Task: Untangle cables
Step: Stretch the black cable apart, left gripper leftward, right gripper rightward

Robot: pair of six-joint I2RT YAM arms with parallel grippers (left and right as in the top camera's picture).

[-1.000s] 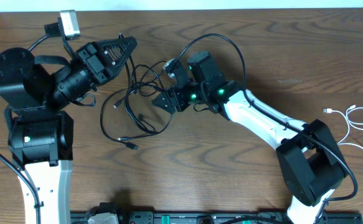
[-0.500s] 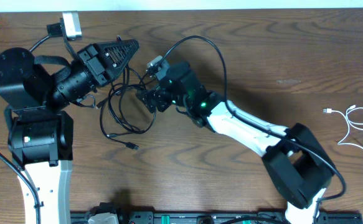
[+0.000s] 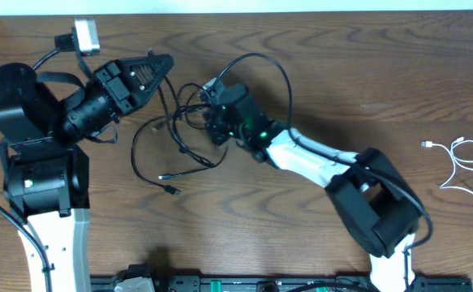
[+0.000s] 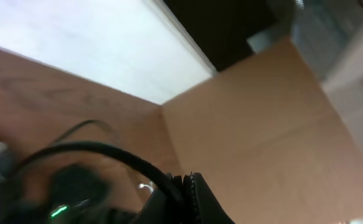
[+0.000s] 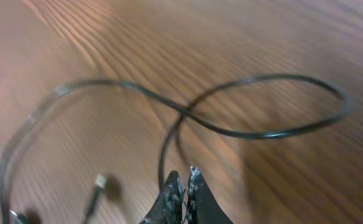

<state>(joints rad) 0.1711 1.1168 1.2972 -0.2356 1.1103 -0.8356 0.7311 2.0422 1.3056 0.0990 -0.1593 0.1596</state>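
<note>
While the white cable [image 3: 462,165] is lying apart at the right, overhead the black cables [image 3: 178,130] are sitting knotted mid-surface [image 3: 341,73]; most is left. Left wrist: left gripper [image 4: 184,186] jaws are pinching a black strand. Right wrist: right gripper [image 5: 184,186] jaws are clamping another. No writing is showing.

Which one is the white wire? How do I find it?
Look at the right edge of the brown table. The white cable lies there alone in loose loops. It is the only white one; the black cables are tangled mid-table.
</note>
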